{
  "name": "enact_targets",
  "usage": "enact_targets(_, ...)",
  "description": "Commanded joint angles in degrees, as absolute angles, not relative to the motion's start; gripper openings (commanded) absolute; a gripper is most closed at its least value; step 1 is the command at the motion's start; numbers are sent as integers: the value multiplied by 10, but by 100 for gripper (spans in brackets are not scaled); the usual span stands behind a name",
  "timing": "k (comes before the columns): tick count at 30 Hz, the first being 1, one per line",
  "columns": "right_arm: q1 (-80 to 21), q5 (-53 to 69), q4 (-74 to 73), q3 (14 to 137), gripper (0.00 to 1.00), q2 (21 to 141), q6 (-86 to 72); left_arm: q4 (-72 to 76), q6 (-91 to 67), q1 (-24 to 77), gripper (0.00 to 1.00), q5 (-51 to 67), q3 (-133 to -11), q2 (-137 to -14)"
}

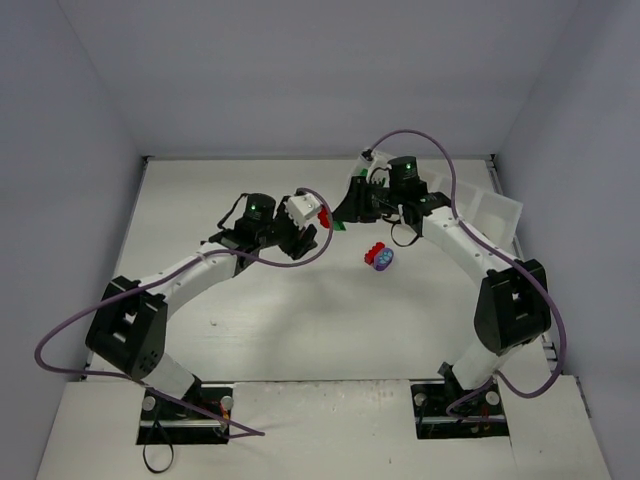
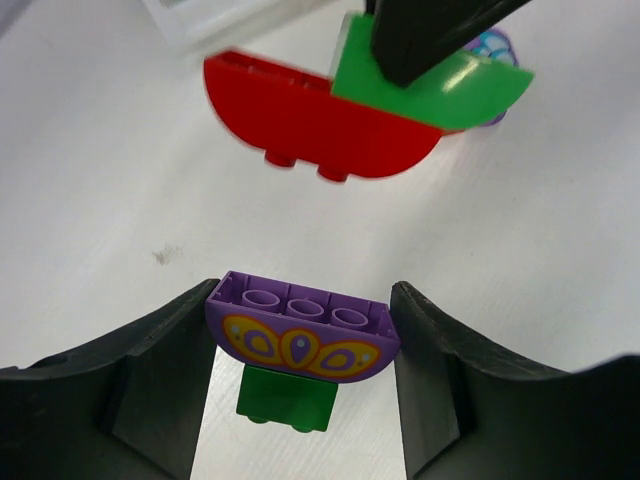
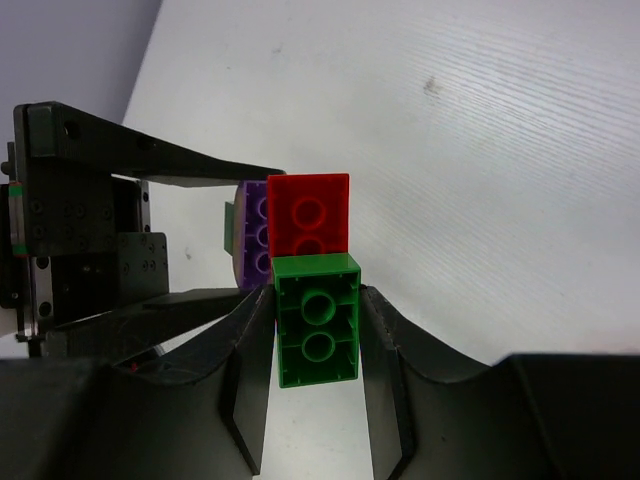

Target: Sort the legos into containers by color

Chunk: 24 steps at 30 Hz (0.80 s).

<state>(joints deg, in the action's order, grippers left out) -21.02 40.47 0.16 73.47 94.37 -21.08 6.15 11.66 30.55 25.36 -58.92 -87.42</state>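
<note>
My left gripper (image 2: 300,340) is shut on a curved purple brick with a yellow pattern (image 2: 300,335); a green brick (image 2: 285,400) is stuck under it. My right gripper (image 3: 318,330) is shut on a green brick (image 3: 318,320) with a red brick (image 3: 310,215) stuck to its far end. Both grippers meet above the table's middle, left gripper (image 1: 305,232) and right gripper (image 1: 343,220), and the two stacks sit close but apart. A red brick (image 1: 374,251) and the rounded purple piece with pale top (image 1: 384,261) lie on the table.
The translucent white tray (image 1: 497,207) stands at the back right, partly behind my right arm; its corner shows in the left wrist view (image 2: 200,22). Grey walls close in the table on three sides.
</note>
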Motion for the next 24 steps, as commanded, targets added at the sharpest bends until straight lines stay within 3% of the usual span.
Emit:
enact_targets(1,-207,347,3,722,0,917,-187,33,92,305,39,222,-628,-897)
enact_targets(8,-207,291,-26,677,0,895,-170,-45,-4,309,42,149,-662,-952)
enact_targets(15,-207,292,-26,664,0,890,-164,-88,-58,311,68,115,-699,-1008)
enact_targets(24,-207,297,-27,659,0,879,-154,-133,-98,310,76,109,-746,-1018)
